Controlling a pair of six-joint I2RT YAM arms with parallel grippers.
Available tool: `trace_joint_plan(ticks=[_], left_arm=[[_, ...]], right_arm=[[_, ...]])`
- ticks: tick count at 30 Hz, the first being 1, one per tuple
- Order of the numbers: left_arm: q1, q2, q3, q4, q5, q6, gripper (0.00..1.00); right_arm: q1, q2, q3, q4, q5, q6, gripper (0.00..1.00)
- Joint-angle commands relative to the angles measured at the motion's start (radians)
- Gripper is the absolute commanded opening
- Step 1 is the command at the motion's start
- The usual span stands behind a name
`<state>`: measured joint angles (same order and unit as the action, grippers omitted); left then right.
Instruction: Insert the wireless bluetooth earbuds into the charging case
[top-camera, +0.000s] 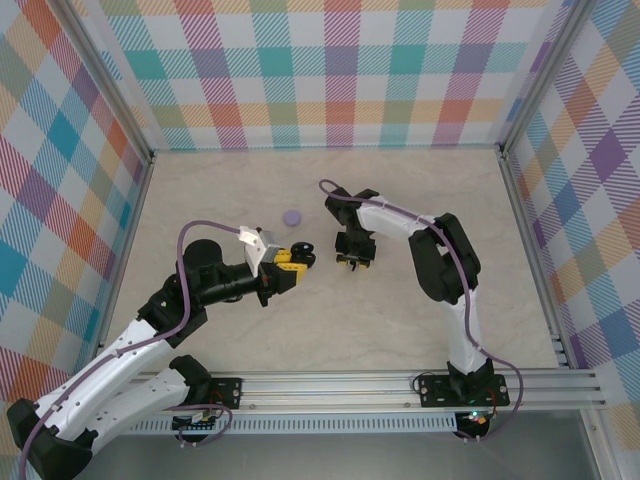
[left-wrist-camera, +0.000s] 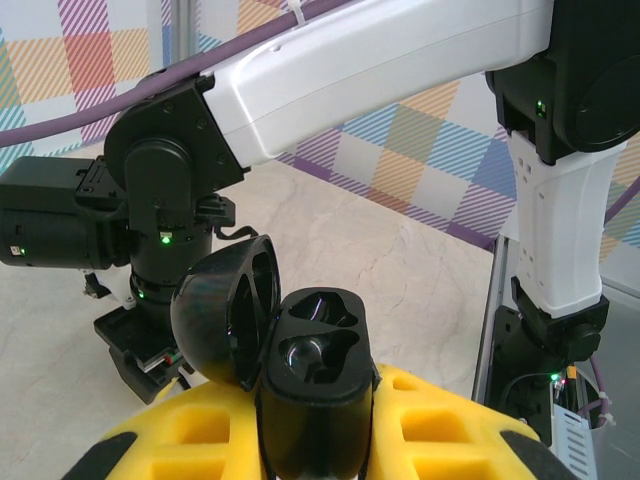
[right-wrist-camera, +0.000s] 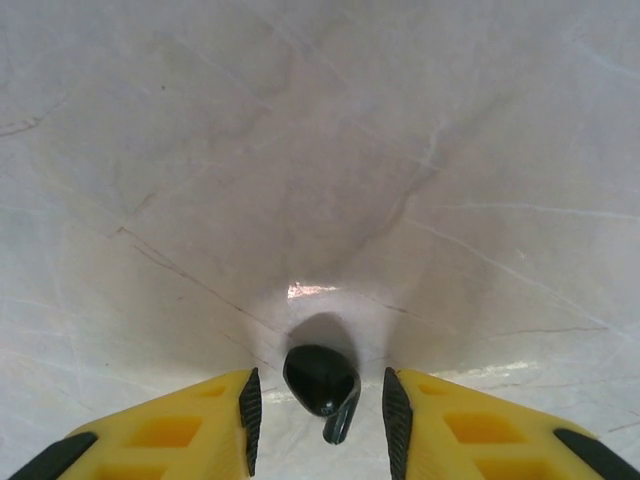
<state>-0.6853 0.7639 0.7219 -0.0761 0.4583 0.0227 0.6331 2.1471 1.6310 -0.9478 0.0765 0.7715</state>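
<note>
Pupil: Fingers, which hold what?
Tutor: The left fingers (left-wrist-camera: 440, 425) clamp the open black charging case (left-wrist-camera: 315, 385).
Pupil: Others?
Tutor: The right fingers (right-wrist-camera: 190, 432) stand apart, flanking a black earbud (right-wrist-camera: 320, 380) on the table (right-wrist-camera: 300, 150).

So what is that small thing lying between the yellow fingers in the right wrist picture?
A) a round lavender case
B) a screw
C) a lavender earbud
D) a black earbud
D: a glossy black earbud with a short stem lies on the pale table between the right arm's yellow fingers, with a gap on each side.
</note>
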Motion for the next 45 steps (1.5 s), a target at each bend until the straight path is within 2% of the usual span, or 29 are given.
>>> trace_joint_plan(ticks=[1, 7, 15, 21, 33, 40, 45], left_arm=[[-0.011, -0.009, -0.01, 0.044, 0.008, 0.004, 0.05], [-0.011, -0.014, -0.013, 0.042, 0.006, 0.006, 0.05], [-0.011, -0.018, -0.013, 0.039, 0.003, 0.006, 0.05], [-0.011, -0.02, -0.013, 0.039, 0.003, 0.005, 0.05], [-0.01, -0.017, -0.011, 0.025, -0.003, 0.007, 0.05], [-0.01, 0.004, -0.013, 0.035, -0.045, -0.023, 0.05], [-0.011, 0.029, -0.018, 0.04, -0.082, -0.043, 0.05]], right_arm=[[0.008, 0.03, 0.027, -0.025, 0.01, 0.015, 0.39], [0.01, 0.051, 0.034, -0.029, 0.014, 0.017, 0.37], [0.014, 0.063, 0.04, -0.031, 0.024, 0.011, 0.26], [0.016, 0.057, 0.038, -0.034, 0.046, -0.033, 0.25], [0.014, -0.001, -0.022, 0.046, 0.051, -0.297, 0.24], [-0.014, -0.072, -0.104, 0.154, -0.042, -0.414, 0.23], [-0.023, -0.088, -0.119, 0.177, -0.059, -0.453, 0.23]])
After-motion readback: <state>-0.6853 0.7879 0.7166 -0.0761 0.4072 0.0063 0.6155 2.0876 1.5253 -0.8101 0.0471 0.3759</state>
